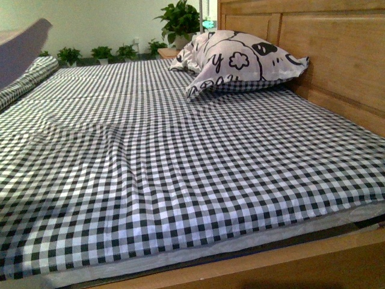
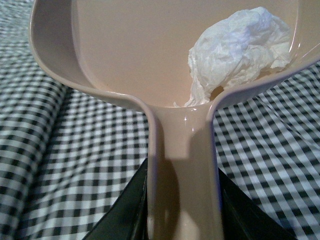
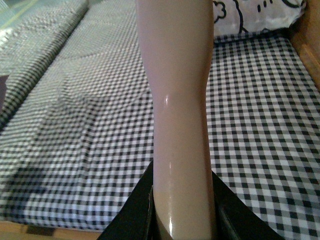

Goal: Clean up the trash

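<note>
The left gripper [image 2: 182, 220] is clamped on the beige dustpan's handle [image 2: 182, 165], keeping the pan level above the checked bedsheet [image 2: 75, 165] so the trash [image 2: 235, 50] stays inside, while the right gripper [image 3: 182, 220] grips a beige handle [image 3: 177, 100], likely a brush's.

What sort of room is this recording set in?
Most likely a bedroom: a wide bed under a black-and-white checked sheet, a wooden headboard with a cartoon-print pillow against it, and potted plants along the far wall.
</note>
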Tool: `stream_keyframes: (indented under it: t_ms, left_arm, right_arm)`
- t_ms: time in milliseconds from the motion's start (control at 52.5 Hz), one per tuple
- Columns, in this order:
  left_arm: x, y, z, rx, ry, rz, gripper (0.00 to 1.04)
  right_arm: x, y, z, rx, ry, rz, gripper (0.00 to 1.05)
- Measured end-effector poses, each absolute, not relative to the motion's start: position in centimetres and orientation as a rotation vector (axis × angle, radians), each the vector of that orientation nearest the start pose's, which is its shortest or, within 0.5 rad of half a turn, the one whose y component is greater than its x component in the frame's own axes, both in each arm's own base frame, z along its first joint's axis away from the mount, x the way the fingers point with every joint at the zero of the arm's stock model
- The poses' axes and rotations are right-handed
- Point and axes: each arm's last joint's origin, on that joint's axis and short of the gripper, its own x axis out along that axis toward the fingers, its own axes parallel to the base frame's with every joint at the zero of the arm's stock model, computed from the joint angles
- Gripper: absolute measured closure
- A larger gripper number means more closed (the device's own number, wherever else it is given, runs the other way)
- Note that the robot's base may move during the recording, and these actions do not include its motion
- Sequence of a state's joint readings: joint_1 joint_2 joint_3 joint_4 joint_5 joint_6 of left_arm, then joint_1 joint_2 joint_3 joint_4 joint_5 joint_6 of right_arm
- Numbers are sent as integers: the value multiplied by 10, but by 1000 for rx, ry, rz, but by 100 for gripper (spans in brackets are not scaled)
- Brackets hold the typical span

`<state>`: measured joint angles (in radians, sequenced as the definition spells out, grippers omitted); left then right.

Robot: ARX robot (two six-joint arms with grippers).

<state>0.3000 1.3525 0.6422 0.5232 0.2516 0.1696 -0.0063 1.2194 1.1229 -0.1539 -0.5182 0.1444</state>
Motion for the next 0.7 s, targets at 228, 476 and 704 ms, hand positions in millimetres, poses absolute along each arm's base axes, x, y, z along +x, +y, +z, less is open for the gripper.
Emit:
stream_keyframes:
  t_ms: [228,476,704]
  left_arm:
    - [241,66,269,155,46,184,77]
    - [196,40,280,155,1,148,77]
    - [163,26,288,147,-63,180,77]
  right_arm:
    - [201,-7,396,282,144,526,85]
    - [153,-6,413,330,72,558,85]
    - [128,-5,419,369,30,549,85]
